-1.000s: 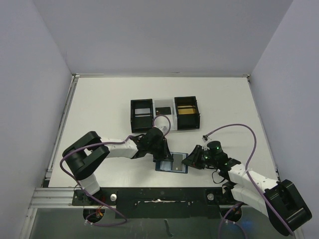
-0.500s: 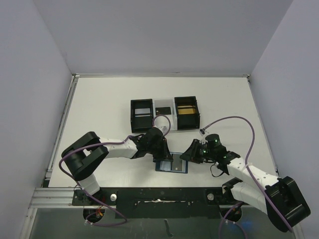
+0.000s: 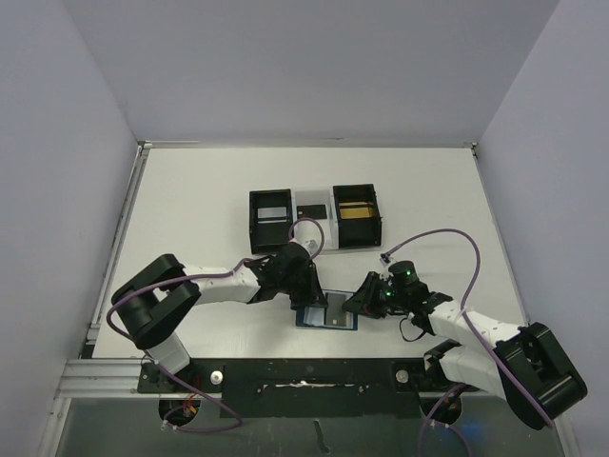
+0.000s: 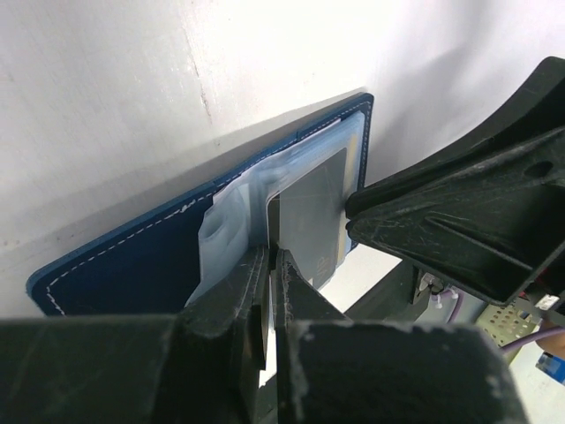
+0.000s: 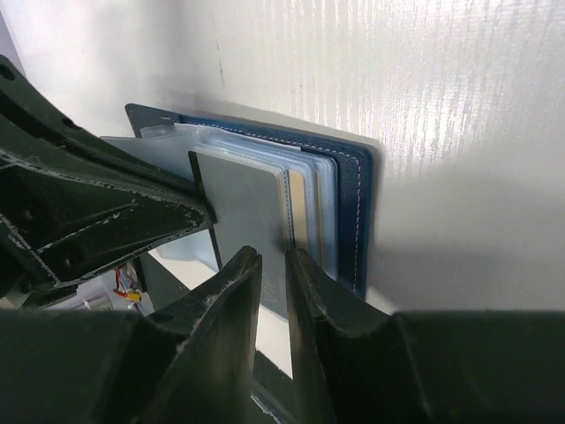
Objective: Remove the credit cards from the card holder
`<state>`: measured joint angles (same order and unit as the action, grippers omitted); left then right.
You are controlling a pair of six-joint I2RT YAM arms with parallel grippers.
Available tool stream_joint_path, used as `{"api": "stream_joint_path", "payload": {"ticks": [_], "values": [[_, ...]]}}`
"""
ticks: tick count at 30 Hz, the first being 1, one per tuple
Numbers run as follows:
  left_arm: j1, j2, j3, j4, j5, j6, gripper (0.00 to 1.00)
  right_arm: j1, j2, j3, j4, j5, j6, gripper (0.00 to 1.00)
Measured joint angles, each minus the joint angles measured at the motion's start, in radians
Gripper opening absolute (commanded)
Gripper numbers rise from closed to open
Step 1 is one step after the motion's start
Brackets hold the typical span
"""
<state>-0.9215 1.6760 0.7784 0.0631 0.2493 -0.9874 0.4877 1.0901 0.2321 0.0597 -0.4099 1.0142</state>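
The navy card holder (image 3: 328, 315) lies open on the table near the front edge, between my two grippers. Its clear sleeves hold a grey card (image 5: 243, 199) on top and a gold card (image 5: 298, 208) under it. My left gripper (image 3: 306, 293) is shut near the middle of the card holder (image 4: 132, 256), at the sleeves beside the grey card (image 4: 313, 212). My right gripper (image 3: 364, 302) is at the right edge. Its jaws (image 5: 274, 256) stand a narrow gap apart, one above and one below the grey card's edge. The navy cover (image 5: 353, 203) lies flat below.
Two black boxes joined by a clear section (image 3: 314, 204) stand behind the wallet. The left box holds a pale card (image 3: 272, 213), the right one a gold card (image 3: 355, 210). The table's front edge and a metal rail (image 3: 105, 376) lie just in front.
My right gripper has barely moved, and stands against the wallet's right edge with its jaws around the grey card. The left gripper and the wallet have stayed put.
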Motion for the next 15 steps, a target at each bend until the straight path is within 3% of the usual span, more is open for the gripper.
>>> {"api": "stream_joint_path", "payload": {"ticks": [15], "values": [[0.002, -0.025, -0.004, -0.039, -0.023, 0.006, 0.0, 0.004, -0.009, 0.0, -0.009, 0.032, -0.01, 0.22]]}}
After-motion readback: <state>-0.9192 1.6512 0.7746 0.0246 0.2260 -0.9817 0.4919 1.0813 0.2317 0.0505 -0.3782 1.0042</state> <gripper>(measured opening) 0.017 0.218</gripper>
